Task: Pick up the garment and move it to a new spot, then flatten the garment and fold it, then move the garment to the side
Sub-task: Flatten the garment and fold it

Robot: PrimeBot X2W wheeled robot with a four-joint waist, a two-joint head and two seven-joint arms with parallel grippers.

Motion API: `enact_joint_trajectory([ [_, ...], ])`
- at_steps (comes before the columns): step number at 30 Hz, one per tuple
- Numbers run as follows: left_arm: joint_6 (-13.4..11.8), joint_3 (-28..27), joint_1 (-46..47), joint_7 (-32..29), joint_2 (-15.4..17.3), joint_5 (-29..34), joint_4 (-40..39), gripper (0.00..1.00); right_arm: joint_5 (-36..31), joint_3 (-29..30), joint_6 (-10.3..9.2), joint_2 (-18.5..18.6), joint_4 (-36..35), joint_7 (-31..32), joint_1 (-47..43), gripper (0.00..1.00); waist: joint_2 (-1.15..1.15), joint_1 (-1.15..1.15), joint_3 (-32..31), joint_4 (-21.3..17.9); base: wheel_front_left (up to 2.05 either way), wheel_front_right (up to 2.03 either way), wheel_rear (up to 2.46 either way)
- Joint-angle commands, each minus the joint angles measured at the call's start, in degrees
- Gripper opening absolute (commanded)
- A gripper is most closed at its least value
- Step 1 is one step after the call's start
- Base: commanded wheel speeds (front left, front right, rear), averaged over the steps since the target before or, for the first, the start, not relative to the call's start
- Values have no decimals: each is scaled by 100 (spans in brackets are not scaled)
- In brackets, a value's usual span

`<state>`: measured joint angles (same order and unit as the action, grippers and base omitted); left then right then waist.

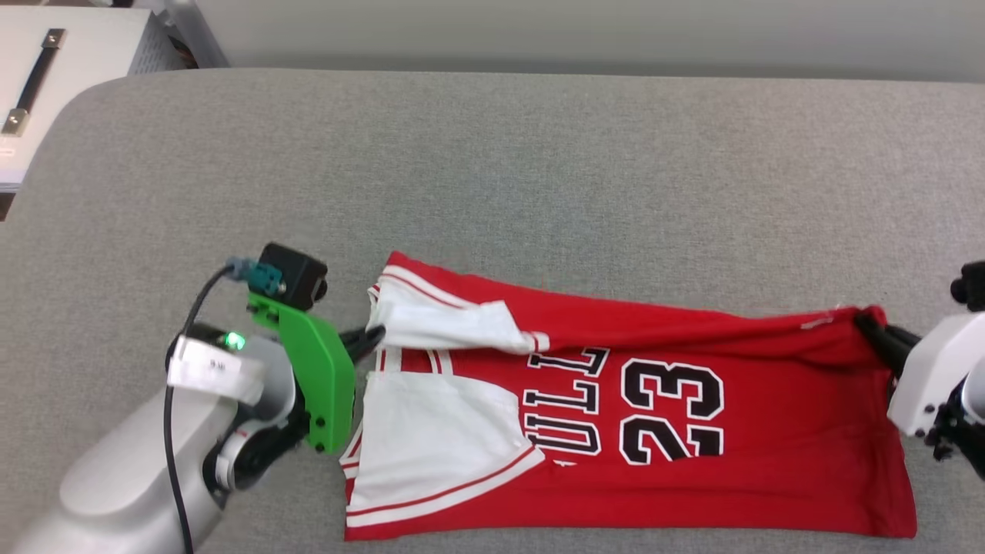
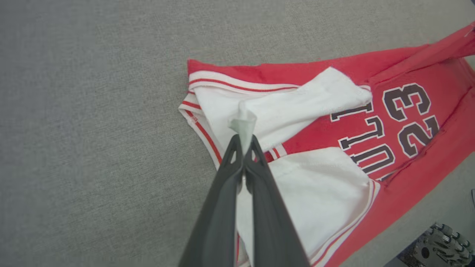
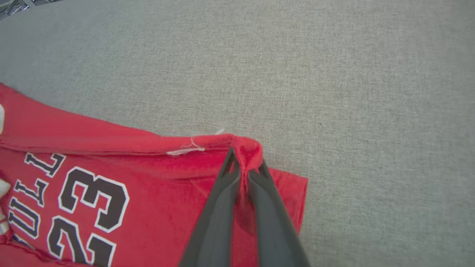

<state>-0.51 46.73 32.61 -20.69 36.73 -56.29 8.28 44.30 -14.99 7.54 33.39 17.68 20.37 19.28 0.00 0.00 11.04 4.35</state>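
Well, left gripper [image 1: 373, 336] [image 2: 244, 142]: jaws pressed together on a pinch of white sleeve cloth, and a small tuft of it pokes out past the tips.
Left wrist: a bright green plate [image 1: 315, 369] sits just behind those jaws, with a small green light [image 1: 233, 341] glowing further back on the arm.
Right gripper [image 1: 866, 323] [image 3: 245, 157]: jaws narrowed onto the red hem corner, which is bunched up and folded over the tips.
Garment [image 1: 692, 492] [image 2: 415, 178] [image 3: 167, 207]: lying stretched between the two sets of jaws, collar end at the left ones and hem end at the right ones. Its far edge is drawn into a raised ridge running from one grip to the other.
Upper sleeve [image 1: 446, 319]: white, folded across the chest, starting right at the left jaws and reaching towards the right ones.
Lower sleeve [image 1: 439, 423]: white with red striped trim, flat on the near side of the left jaws.
Print [image 1: 673, 412]: black "23" outlined in white, roughly midway between the jaws. The lettering beside it is partly covered by the sleeves.
Tabletop [image 1: 539, 169]: grey woven covering, running on bare beyond both jaws, with a rounded far corner on the left.
Cabinet [image 1: 85, 46]: pale, with a black handle [image 1: 35, 81], well beyond the left jaws, off the tabletop's far corner.
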Motion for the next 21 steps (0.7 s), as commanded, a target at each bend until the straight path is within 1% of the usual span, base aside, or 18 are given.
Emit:
enact_joint_trajectory([
  [1, -80, 12, -187, 37, 92, -78, -83, 0, 71, -40, -5, 50, -97, -51, -147, 0, 0, 0, -86, 65, 0, 0, 0],
  [6, -242, 141, -628, 17, 204, -115, -342, 0, 184, -138, -5, 215, -340, -64, -552, 0, 0, 0, -124, 82, 0, 0, 0],
  [10, -318, 256, -860, -27, 273, -102, -420, 0, 267, -181, -5, 348, -485, -51, -823, 0, 0, 0, -147, 83, 0, 0, 0],
  [16, -356, 398, -1074, -64, 278, -96, -419, 0, 244, -459, -5, 587, -725, -19, -1132, 0, 0, 0, -170, 60, 0, 0, 0],
  [21, -328, 559, -1115, -125, 235, 2, -348, 0, 158, -731, -5, 782, -806, -3, -1262, 0, 0, 0, -212, 52, 0, 0, 0],
])
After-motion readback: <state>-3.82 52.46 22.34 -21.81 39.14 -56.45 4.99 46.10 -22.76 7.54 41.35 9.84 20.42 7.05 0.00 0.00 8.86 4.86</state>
